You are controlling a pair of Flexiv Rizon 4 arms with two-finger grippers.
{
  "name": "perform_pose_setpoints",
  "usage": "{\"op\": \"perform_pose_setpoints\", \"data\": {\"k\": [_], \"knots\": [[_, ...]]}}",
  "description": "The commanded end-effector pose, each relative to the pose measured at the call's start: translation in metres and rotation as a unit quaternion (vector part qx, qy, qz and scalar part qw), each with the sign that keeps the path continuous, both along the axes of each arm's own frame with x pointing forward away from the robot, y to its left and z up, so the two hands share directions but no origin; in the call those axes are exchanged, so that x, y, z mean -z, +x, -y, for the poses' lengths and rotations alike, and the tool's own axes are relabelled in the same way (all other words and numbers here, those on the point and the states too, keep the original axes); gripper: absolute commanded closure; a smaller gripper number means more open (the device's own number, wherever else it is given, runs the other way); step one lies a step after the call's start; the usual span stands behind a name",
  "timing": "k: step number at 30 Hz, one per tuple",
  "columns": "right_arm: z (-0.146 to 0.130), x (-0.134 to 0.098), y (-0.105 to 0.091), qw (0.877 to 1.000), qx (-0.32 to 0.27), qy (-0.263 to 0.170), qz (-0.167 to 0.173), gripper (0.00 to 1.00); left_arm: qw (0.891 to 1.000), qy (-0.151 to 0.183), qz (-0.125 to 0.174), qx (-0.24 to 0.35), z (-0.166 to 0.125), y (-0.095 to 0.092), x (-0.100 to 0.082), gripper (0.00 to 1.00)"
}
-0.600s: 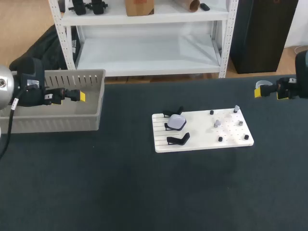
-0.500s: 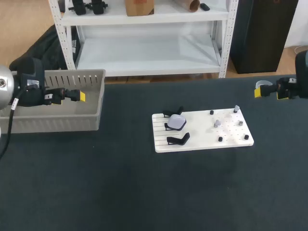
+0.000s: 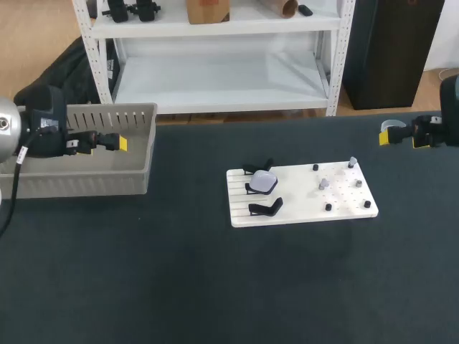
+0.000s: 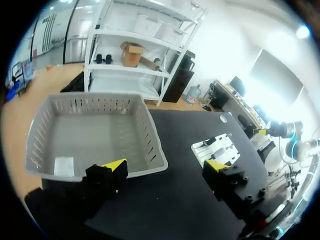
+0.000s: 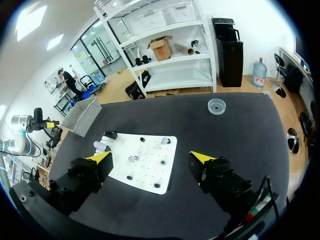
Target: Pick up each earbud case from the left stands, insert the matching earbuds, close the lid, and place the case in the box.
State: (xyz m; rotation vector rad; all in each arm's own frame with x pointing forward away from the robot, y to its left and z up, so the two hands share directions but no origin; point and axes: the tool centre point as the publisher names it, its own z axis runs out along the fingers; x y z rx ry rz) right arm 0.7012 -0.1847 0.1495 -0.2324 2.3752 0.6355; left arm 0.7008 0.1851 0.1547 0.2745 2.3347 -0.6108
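A white pegboard (image 3: 301,204) lies mid-table. Three black stands line its left side, and a pale earbud case (image 3: 265,180) rests on the middle stand (image 3: 252,189). Small earbuds (image 3: 324,183) sit among black pegs on its right half. My left gripper (image 3: 118,143) hovers open over the grey box (image 3: 79,179) at the far left; in its wrist view the left gripper (image 4: 165,167) is empty above the box (image 4: 150,145). My right gripper (image 3: 391,137) hangs open at the far right edge, well clear of the board; the right gripper (image 5: 150,157) holds nothing above the bare table, with the case (image 5: 100,146) beyond.
A small clear round dish (image 5: 216,106) sits on the dark table at the back right, behind my right gripper; it also shows as the dish (image 3: 389,126) in the head view. The box (image 5: 82,116) stands at the table's far left.
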Motion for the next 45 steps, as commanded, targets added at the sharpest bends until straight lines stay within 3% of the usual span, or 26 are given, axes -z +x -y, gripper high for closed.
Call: {"op": "perform_pose_setpoints", "data": {"k": [1, 3, 4, 5, 7, 8, 10, 13, 14, 15, 17, 18, 20, 21, 22, 23, 28, 30, 31, 45], "knots": [[0.000, -0.001, -0.002, 1.000, 0.001, -0.001, 0.000, 0.00, 0.980, -0.019, 0.152, 0.128, -0.003, -0.010, -0.008, 0.00], [0.000, -0.001, -0.002, 1.000, 0.001, -0.001, 0.000, 0.00, 0.961, -0.013, 0.197, 0.194, -0.002, -0.014, -0.010, 0.00], [0.000, -0.001, -0.002, 1.000, 0.001, -0.001, 0.000, 0.00, 0.942, -0.005, 0.230, 0.246, 0.000, -0.017, -0.011, 0.00], [0.000, -0.001, -0.002, 1.000, 0.001, -0.001, 0.000, 0.00, 0.931, -0.014, 0.238, 0.277, 0.001, -0.020, -0.011, 0.00], [0.000, -0.001, -0.002, 1.000, 0.001, -0.001, 0.000, 0.00, 0.890, -0.029, 0.272, 0.364, 0.006, -0.027, -0.015, 0.00], [0.000, -0.001, -0.002, 1.000, 0.001, -0.001, 0.000, 0.00, 0.876, -0.031, 0.281, 0.390, 0.008, -0.029, -0.016, 0.00], [0.000, -0.001, -0.002, 1.000, 0.001, -0.001, 0.000, 0.00, 0.836, -0.026, 0.290, 0.466, 0.017, -0.034, -0.018, 0.00], [0.000, -0.001, -0.002, 1.000, 0.001, -0.001, 0.000, 0.00, 0.804, -0.009, 0.286, 0.521, 0.033, -0.032, -0.018, 0.00], [0.000, -0.001, -0.002, 1.000, 0.001, -0.001, 0.000, 0.00, 0.798, -0.003, 0.282, 0.532, 0.040, -0.032, -0.018, 0.00], [0.000, -0.001, -0.002, 1.000, 0.001, -0.001, 0.000, 0.00, 0.795, 0.005, 0.279, 0.539, 0.046, -0.030, -0.018, 0.00], [0.000, -0.001, -0.002, 1.000, 0.001, -0.001, 0.000, 0.00, 0.798, 0.016, 0.273, 0.537, 0.060, -0.026, -0.018, 0.00], [0.000, -0.001, -0.002, 1.000, 0.001, -0.001, 0.000, 0.00, 0.805, 0.026, 0.270, 0.528, 0.068, -0.024, -0.018, 0.00], [0.000, -0.001, -0.002, 1.000, 0.001, -0.001, 0.000, 0.00, 0.813, 0.083, 0.255, 0.518, 0.090, -0.021, -0.010, 0.00], [0.000, -0.001, -0.002, 1.000, 0.001, -0.001, 0.000, 0.00, 0.811, 0.103, 0.253, 0.517, 0.100, -0.020, -0.005, 0.00], [0.000, -0.001, -0.002, 1.000, 0.001, -0.001, 0.000, 0.00, 0.811, 0.104, 0.247, 0.520, 0.109, -0.019, -0.001, 0.00], [0.000, -0.001, -0.002, 1.000, 0.001, -0.001, 0.000, 0.00, 0.804, 0.102, 0.250, 0.530, 0.117, -0.021, 0.003, 0.00], [0.000, -0.001, -0.002, 1.000, 0.001, -0.001, 0.000, 0.00, 0.803, 0.124, 0.239, 0.532, 0.149, -0.017, 0.022, 0.00], [0.000, -0.001, -0.002, 1.000, 0.001, -0.001, 0.000, 0.00, 0.814, 0.155, 0.221, 0.514, 0.161, -0.017, 0.032, 0.00], [0.000, -0.001, -0.002, 1.000, 0.001, -0.001, 0.000, 0.00, 0.812, 0.179, 0.215, 0.513, 0.167, -0.019, 0.036, 0.00], [0.000, -0.001, -0.002, 1.000, 0.001, -0.001, 0.000, 0.00, 0.812, 0.179, 0.215, 0.513, 0.167, -0.019, 0.036, 0.00]]}}
